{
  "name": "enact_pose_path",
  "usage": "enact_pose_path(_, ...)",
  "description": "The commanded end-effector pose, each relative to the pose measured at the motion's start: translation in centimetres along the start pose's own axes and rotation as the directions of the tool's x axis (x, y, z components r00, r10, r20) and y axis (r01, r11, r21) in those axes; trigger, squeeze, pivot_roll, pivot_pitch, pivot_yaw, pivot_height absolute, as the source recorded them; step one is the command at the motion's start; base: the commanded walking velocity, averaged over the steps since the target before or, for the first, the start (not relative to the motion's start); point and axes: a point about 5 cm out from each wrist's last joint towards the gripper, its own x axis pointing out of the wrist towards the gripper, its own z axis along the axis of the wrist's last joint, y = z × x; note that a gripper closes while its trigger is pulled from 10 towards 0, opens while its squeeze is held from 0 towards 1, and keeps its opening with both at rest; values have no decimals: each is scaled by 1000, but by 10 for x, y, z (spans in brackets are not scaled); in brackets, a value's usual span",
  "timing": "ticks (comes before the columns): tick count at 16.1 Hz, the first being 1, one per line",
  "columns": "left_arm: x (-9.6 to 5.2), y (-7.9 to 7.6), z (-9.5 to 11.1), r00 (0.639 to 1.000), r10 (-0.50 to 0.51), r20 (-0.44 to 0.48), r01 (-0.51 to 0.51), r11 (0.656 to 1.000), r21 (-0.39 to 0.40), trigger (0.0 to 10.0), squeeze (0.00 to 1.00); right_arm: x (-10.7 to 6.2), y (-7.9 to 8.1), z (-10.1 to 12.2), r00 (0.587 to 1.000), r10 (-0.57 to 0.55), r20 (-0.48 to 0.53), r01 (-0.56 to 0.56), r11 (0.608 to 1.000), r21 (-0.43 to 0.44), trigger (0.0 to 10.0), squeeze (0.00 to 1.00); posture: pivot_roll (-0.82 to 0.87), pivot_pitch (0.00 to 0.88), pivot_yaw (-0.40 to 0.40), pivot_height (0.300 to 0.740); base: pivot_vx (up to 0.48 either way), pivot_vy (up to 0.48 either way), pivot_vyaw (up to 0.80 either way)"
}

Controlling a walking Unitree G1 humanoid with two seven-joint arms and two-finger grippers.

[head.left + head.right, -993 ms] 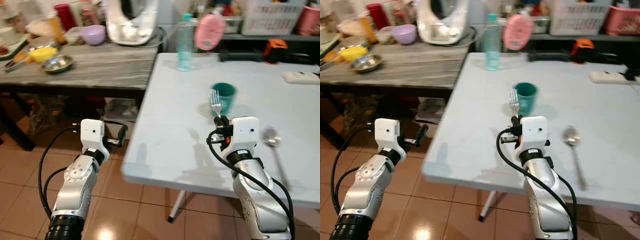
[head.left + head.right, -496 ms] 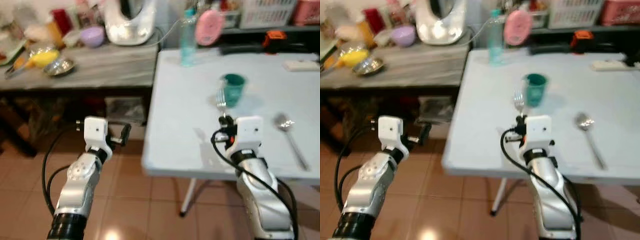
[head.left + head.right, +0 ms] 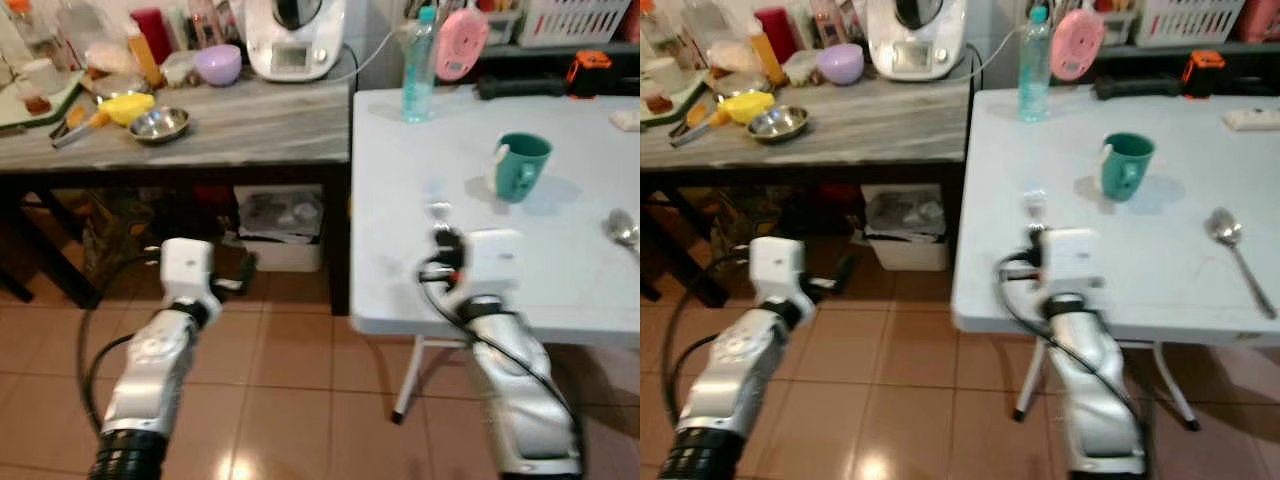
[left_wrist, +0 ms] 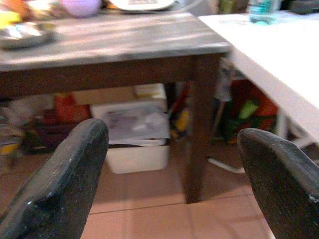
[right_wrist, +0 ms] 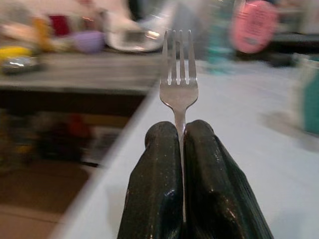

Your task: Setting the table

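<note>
Fork point(image 5: 178, 74): light, stiff, slick steel; right fingers point(image 5: 154, 199) clamped on its handle, tines up, mug point(image 3: 520, 166) at 1 o'clock on surface point(image 3: 560, 270). Left fingers point(image 4: 65, 184) apart, idle.

bare white table point(image 3: 1060, 150) near its front edge, green mug point(image 3: 1123, 168) and spoon point(image 3: 1236, 250) farther right, bottle point(image 3: 1033, 65) at back

One fork point(image 5: 178, 74), one spoon point(image 3: 1232, 244), one mug point(image 3: 1123, 166), seemingly two bowls point(image 3: 778, 122).

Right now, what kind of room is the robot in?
Probably a home kitchen or dining corner: a white kitchen machine and bowls on a wooden counter, a green mug, a spoon on the white table.
</note>
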Motion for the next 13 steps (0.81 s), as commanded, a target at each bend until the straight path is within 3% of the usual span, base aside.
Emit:
enact_pose_path(1, 2, -1, 2, 1000, -2, 6, 2, 1000, 11, 10000, 0, 1, -6, 2, 1000, -28, 13, 28, 1000, -13, 10000, 0, -62, 29, 110, 740, 0, 390, 0)
enact_pose_path(13, 6, -4, 5, 1000, -22, 14, 22, 999, 32, 10000, 0, 5, -13, 4, 997, -66, 30, 67, 998, -21, 10000, 0, -64, 24, 121, 740, 0, 432, 0)
